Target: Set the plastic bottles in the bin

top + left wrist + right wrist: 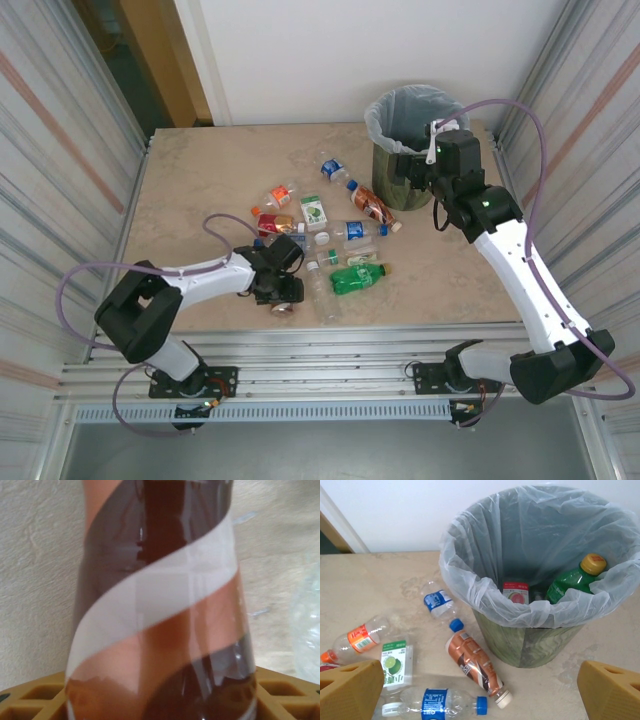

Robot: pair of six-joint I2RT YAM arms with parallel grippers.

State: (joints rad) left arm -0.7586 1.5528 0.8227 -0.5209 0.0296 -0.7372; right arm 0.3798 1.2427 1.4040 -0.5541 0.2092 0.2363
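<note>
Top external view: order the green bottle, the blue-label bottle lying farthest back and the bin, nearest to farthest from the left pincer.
1. green bottle: just to the right of the left pincer, in the front row.
2. blue-label bottle: farther back, right of centre.
3. bin: far right corner, clearly the farthest.

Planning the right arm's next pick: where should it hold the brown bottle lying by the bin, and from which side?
Grip the brown bottle mid-body, over the label, coming straight down with the jaws across its width. It lies flat and slanted on the table, with bare surface along both long sides. Its white cap end tapers and sits near a blue-labelled bottle.
</note>
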